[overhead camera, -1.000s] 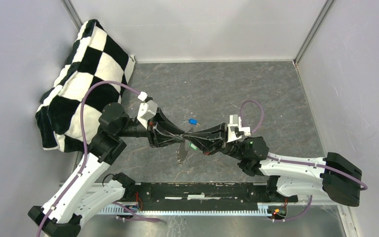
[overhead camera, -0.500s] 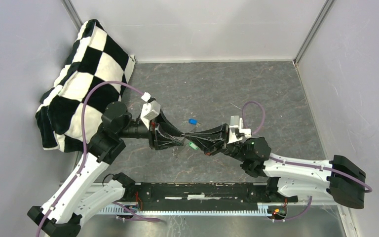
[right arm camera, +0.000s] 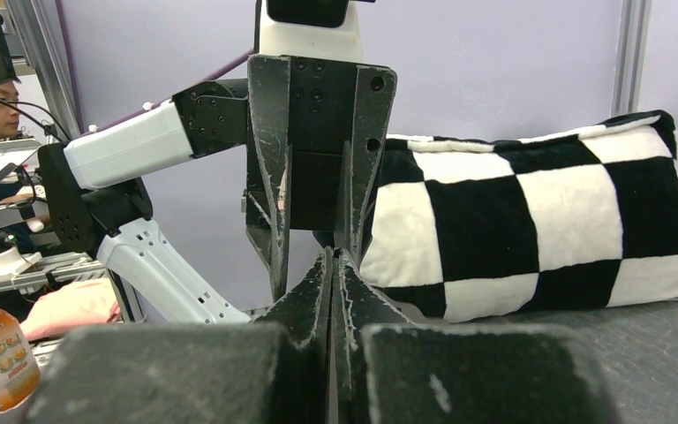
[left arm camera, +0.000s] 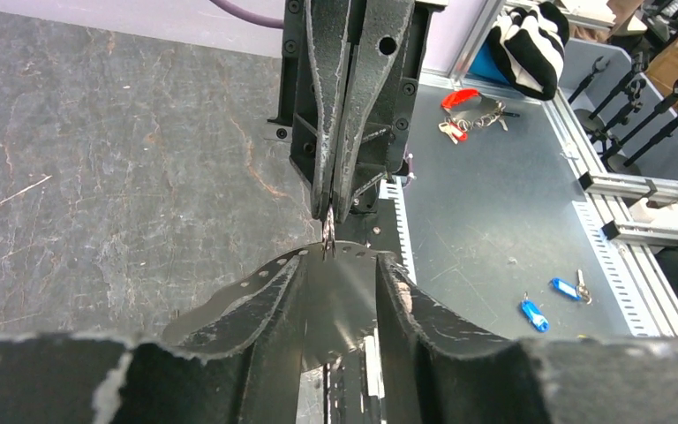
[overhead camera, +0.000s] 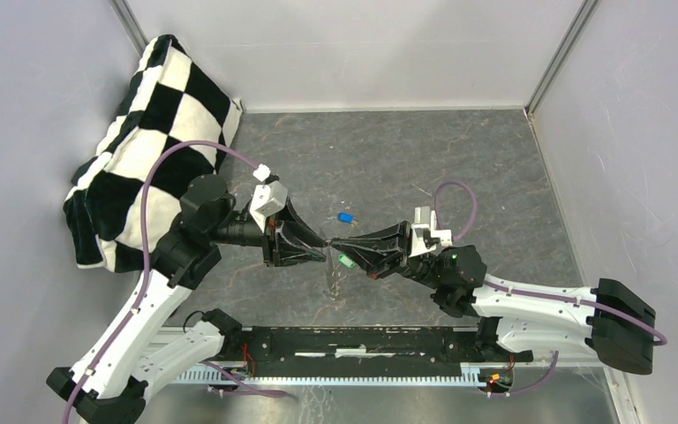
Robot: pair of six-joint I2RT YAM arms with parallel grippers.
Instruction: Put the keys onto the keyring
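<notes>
Both arms meet tip to tip over the dark grey stone-look surface (overhead camera: 459, 159).

Left gripper (overhead camera: 320, 245): fingers apart.

Right gripper (overhead camera: 335, 246): fingers pressed together, with a thin sliver of metal pinched at the tip. I can't make out what it belongs to.

Thin grey beaded metal keyring (overhead camera: 331, 278) dangles just under the meeting point.

Small green-headed key (overhead camera: 346, 261) sits just beside the right gripper's fingers. I can't tell if it hangs or lies.

Small blue-headed key (overhead camera: 345, 217) lies apart, farther back on the surface.

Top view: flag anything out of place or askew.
The checkered cushion slumps tilted against the left wall in the far-left corner, which is odd for a key task. The blue key lies loose by itself on the table.
</notes>
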